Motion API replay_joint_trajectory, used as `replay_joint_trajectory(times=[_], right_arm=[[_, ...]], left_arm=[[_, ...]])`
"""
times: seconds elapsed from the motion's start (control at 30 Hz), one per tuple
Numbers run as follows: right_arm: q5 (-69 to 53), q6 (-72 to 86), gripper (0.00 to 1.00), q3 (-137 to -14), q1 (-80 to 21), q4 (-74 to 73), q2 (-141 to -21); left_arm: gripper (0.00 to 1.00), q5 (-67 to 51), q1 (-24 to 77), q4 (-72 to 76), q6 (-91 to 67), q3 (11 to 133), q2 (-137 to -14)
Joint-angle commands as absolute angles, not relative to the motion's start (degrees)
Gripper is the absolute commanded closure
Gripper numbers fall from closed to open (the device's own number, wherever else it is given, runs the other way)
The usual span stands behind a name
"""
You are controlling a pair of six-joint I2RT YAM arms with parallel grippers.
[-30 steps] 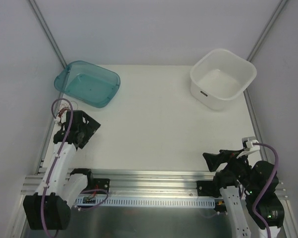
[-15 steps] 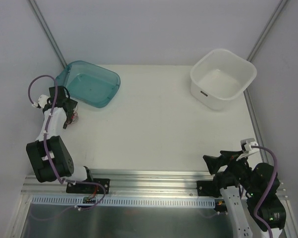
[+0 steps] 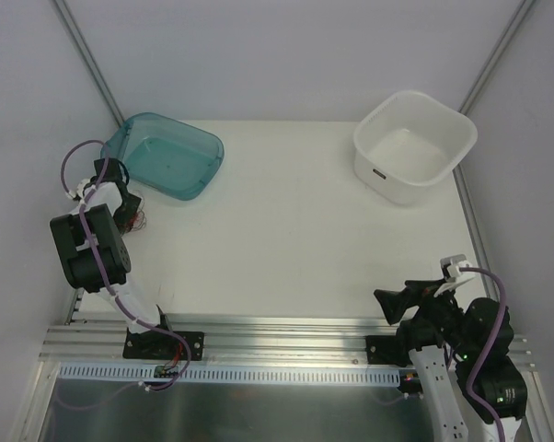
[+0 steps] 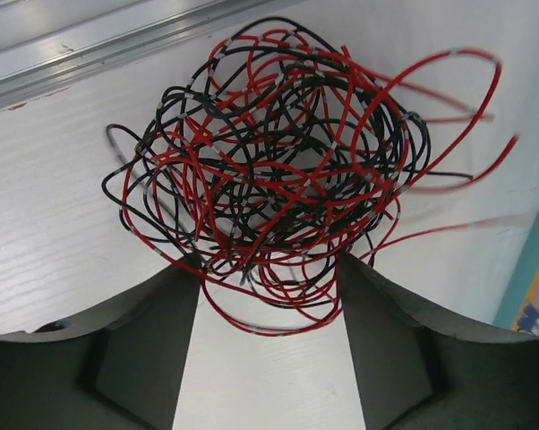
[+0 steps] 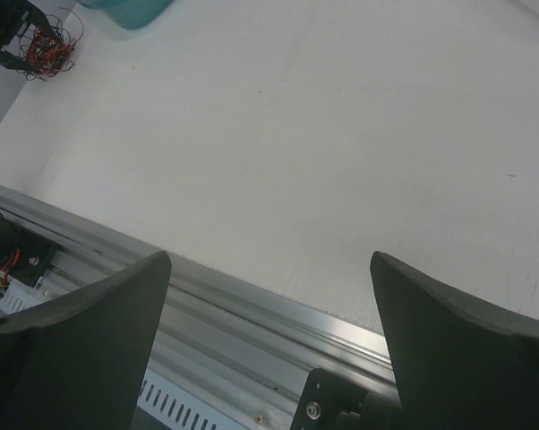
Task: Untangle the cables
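No readable text; small label [image 3: 379, 172] on white tub [image 3: 398, 191] illegible.

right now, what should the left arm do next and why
Probably close the left gripper on the cables. Its jaws stand apart with the near strands of the red and black ball between them, so a pinch there should catch a few before lifting.

Bright, even light falls on the white matte table [image 3: 295, 212]; shadows are soft. In the left wrist view, outer loops of the red-and-black wire tangle [image 4: 269, 170] are blurred.
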State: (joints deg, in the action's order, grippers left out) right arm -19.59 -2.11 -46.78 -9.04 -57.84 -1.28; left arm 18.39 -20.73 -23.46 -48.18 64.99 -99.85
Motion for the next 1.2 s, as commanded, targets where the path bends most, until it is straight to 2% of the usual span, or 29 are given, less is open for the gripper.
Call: replay_joint_trajectory(times=[0.0, 0.03, 0.13, 0.17, 0.2, 0.33, 0.43, 0.6, 0.73, 0.9, 1.07, 1.17], right_arm=[[-20.13, -1.58, 0.00, -46.58, -9.40, -55.55, -2.98], [-19.52, -1.41, 0.01, -46.76, -9.32, -56.16, -3.42], [-18.02, -1.84, 0.00, -47.72, -9.40, -58.35, -5.09], [-17.23, -2.54, 0.00, -48.59, -9.40, -58.71, -5.36], [-17.40, -3.07, 0.00, -48.86, -9.40, -58.88, -5.62], [-19.76, -2.99, 0.00, -50.18, -9.40, -56.79, -6.41], [-21.53, -1.59, 0.00, -51.24, -9.32, -55.46, -8.61], [-22.94, -0.88, 0.00, -53.17, -9.40, -58.35, -17.13], [-28.37, -0.27, 0.00, -50.81, -9.40, -56.09, -22.40], [-29.62, 6.06, 0.00, -43.52, -9.93, -43.98, -24.43], [-25.94, 10.80, 0.00, -38.94, -14.49, -37.45, -28.12], [-19.27, 12.21, 0.00, -38.68, -19.68, -35.78, -31.19]], left_arm=[[0.40, 18.55, -21.27, -23.82, -45.97, 63.99, -100.19], [0.56, 18.37, -21.18, -23.82, -45.01, 63.20, -100.28], [0.81, 16.97, -21.18, -23.99, -43.51, 61.18, -99.58], [0.95, 16.44, -21.18, -23.99, -43.16, 60.48, -98.45], [1.00, 14.61, -21.09, -24.08, -42.89, 59.69, -97.74], [1.00, 7.76, -19.43, -24.26, -43.15, 52.85, -92.39], [1.00, 4.06, -13.99, -24.87, -43.07, 48.00, -87.64], [1.00, 2.55, 5.33, -25.05, -44.91, 41.15, -78.06], [1.00, 3.78, 20.10, -25.05, -44.12, 40.51, -73.39], [1.00, 4.39, 38.10, -25.14, -39.22, 46.73, -77.07], [0.97, 1.85, 48.23, -25.05, -30.61, 56.58, -88.40], [0.96, 2.90, 53.60, -25.05, -25.95, 63.78, -93.07]])
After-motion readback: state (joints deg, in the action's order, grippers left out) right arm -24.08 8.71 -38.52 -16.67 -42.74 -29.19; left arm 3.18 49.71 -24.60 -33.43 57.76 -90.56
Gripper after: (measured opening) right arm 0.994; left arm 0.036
